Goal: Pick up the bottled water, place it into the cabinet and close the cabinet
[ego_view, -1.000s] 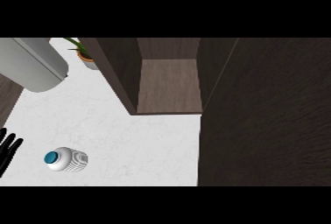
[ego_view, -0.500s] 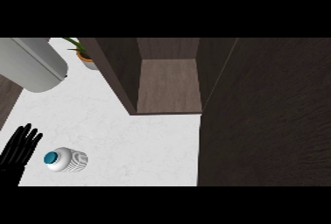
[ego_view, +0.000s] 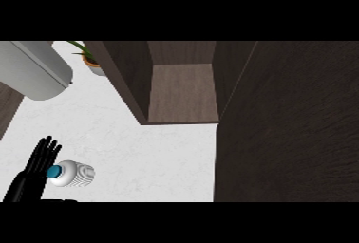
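White ribbed bottle (ego_view: pixel 72 173) with a teal cap (ego_view: pixel 53 171) stands on the pale counter (ego_view: pixel 140 152), seen almost from straight above; it is well in front of the cabinet (ego_view: pixel 182 90) and off toward that cabinet's left side. Cabinet is open, its brown wooden floor bare; a dark wood panel (ego_view: pixel 288 123) fills the view to the cabinet's right, probably the swung-out door, though I cannot be sure.

Left hand (ego_view: pixel 33 172) is just left of the bottle, fingers straight, together and pointing toward the cabinet, not curled round anything; its edge looks to touch or nearly touch the cap side, contact uncertain. Right hand is not in view.

Handling, as judgement: a small water bottle should be light to moderate in weight; the plastic wall likely gives a little under a squeeze; smooth and round, so it may roll or tip if nudged at the cap. The ribs offer purchase; best taken round the body below the cap, thumb opposite the fingers.

Change from half a second ago: the hand has come closer to the bottle and further toward the cabinet; a second ago only its fingertips showed at the left edge. Bottle and cabinet unmoved.

Also noted: grey cylinder (ego_view: pixel 32 71) and potted plant (ego_view: pixel 89 59), both left of the cabinet.
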